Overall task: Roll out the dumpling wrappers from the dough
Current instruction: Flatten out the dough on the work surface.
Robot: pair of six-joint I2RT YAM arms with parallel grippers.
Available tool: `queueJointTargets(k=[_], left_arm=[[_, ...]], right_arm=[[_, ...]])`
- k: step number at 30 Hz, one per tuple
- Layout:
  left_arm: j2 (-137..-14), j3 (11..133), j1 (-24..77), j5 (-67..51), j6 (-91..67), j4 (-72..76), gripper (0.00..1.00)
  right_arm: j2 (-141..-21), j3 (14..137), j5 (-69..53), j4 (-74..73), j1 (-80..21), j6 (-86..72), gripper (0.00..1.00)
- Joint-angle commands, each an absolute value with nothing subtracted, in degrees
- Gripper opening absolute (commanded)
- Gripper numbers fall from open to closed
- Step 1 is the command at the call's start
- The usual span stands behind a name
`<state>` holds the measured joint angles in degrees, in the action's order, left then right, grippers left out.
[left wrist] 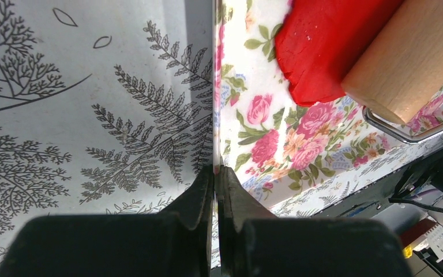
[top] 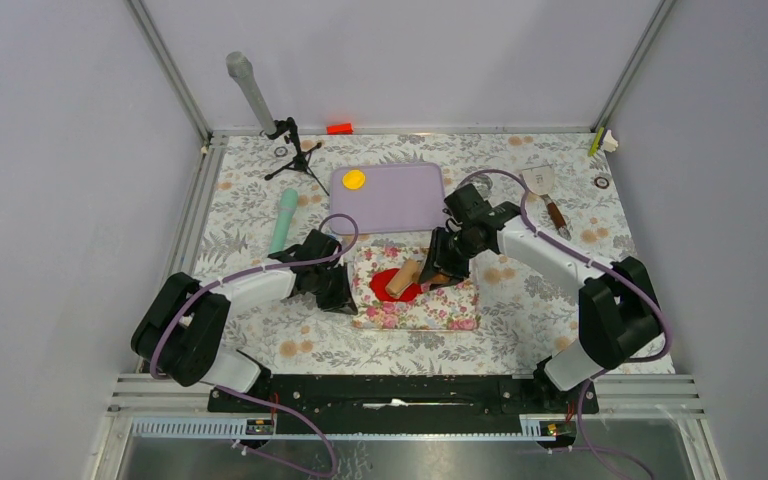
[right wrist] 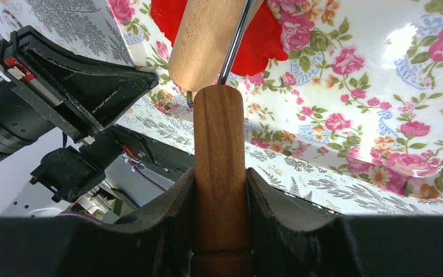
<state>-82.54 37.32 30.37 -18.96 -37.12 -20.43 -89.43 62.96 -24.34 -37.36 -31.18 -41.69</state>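
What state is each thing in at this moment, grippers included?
dough: flattened sheet on the mat, under the roller
roller: drum resting on the dough, handle gripped
right gripper: shut on the roller's handle
left gripper: shut, tips at the mat's left edge
yellow wrapper: flat disc, lying on the board

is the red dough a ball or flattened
Flattened: the red dough lies as a flat sheet on the floral mat under the wooden roller.
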Motion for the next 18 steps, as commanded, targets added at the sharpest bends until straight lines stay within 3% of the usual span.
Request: queueJointTargets(k=[1,18], left_arm=[[-80.6,36.8,30.2,-19.7,-36.6,-21.8,0.00],[-81.1,37.2,32.0,-19.9,-36.7,-21.4,0.00]], right_arm=[[-92.9,62.7,-8.2,-41.2,-32.2,-46.0,0.00],[-100.0,64.8,-9.1,-32.5,-36.9,-52.5,0.00]])
